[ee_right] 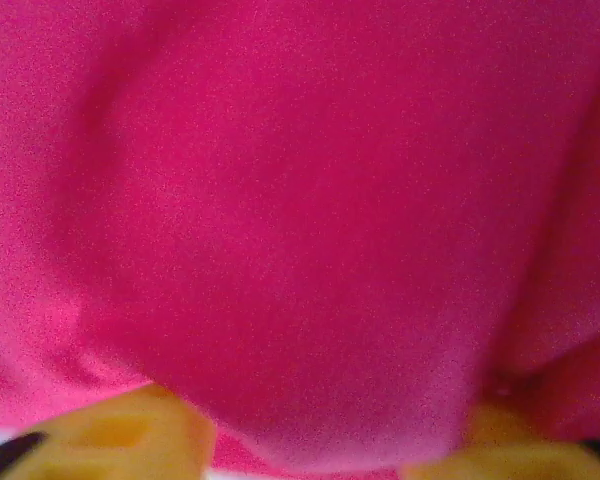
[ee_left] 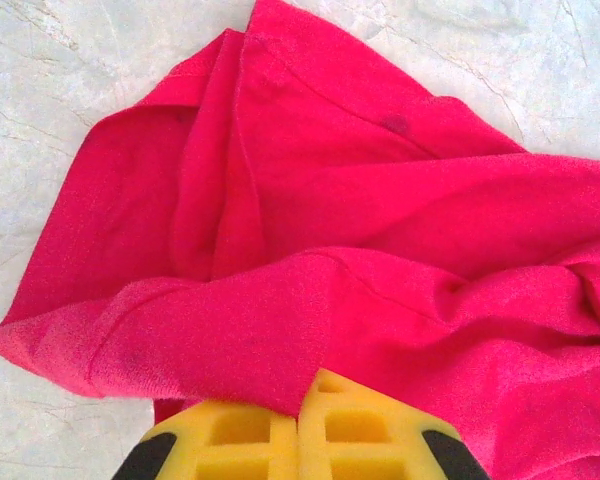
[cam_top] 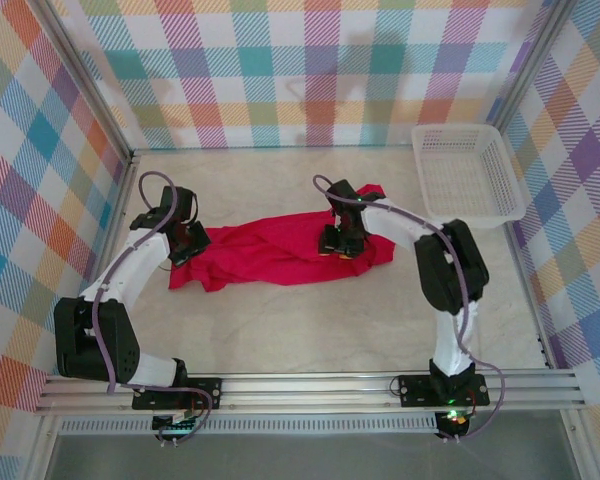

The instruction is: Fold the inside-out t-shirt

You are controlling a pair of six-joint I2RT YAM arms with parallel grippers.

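On the table [cam_top: 310,335], your inside-out t-shirt [cam_top: 270,252] lies bunched in a long red heap.
Your left gripper [ee_left: 300,420] is pinched tight on its edge; your right gripper [ee_right: 325,430] straddles cloth, jaws partly apart.

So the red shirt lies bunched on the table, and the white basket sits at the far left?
No. The basket sits at the far right, as the top view shows; the shirt does lie bunched on the table.

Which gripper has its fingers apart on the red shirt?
The right gripper: the t-shirt bulges between its spread fingers. On the left gripper they meet.
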